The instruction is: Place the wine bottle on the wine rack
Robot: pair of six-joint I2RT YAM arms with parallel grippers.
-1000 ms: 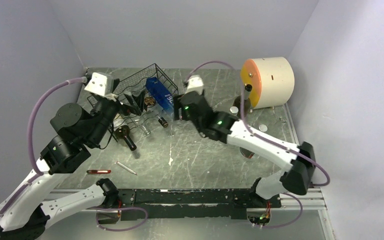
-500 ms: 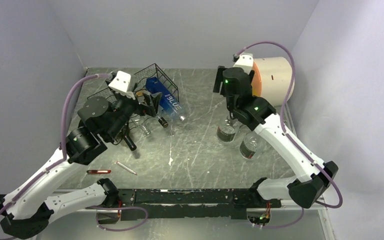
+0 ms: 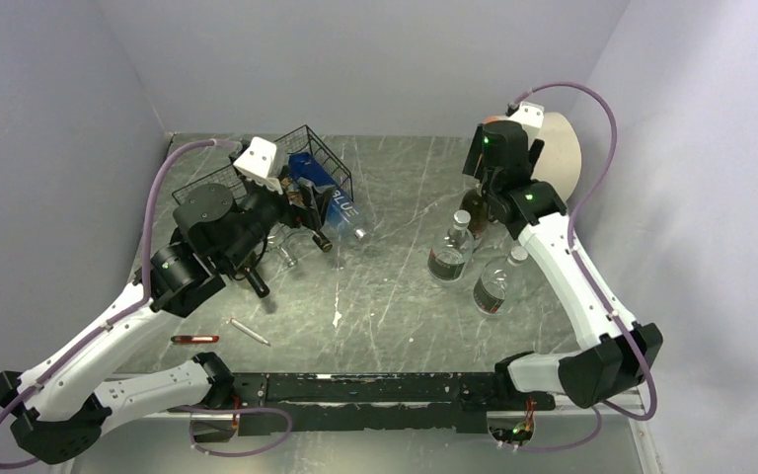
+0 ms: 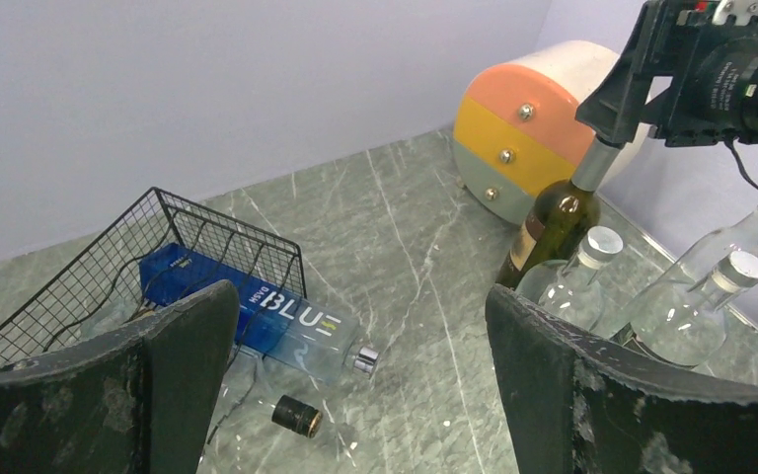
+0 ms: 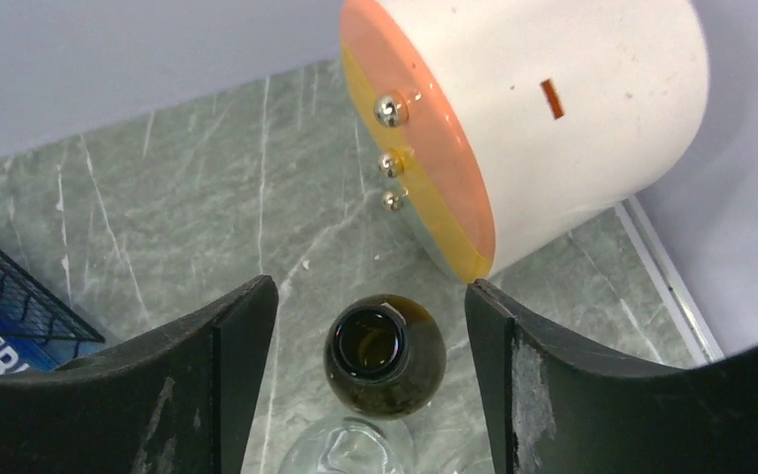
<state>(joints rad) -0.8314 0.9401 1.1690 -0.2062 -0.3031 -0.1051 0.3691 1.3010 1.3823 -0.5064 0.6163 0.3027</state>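
Far left on the table (image 3: 395,296), the rack (image 3: 219,183) is seen with a blue bottle (image 3: 334,200) lying partly inside it. Far right, a drum (image 4: 533,128) is laid on its side, and just beside it the wine bottle (image 4: 553,222) is found upright behind two clear bottles (image 3: 451,252), well apart from the rack. The wine bottle is judged to be stiff, smooth, breakable glass, fairly heavy low down and slippery under the pads. Its mouth (image 5: 370,341) is open, and whether anything is inside cannot be told. The neck (image 4: 592,168) is the only part narrow enough to be pinched. A hold low on it, near the shoulder, is judged steadier, since the body would swing under a grip at the lip and must be tipped flat for the rack. The right arm (image 3: 572,267) is stretched far forward and raised, with the wrist bent down. The right gripper (image 5: 367,296) is hung over the mouth with a finger on either side and a gap showing on both, so nothing is gripped yet. The left arm (image 3: 118,326) is reached towards the rack, and the left gripper (image 4: 360,296) is spread wide and level with nothing in it
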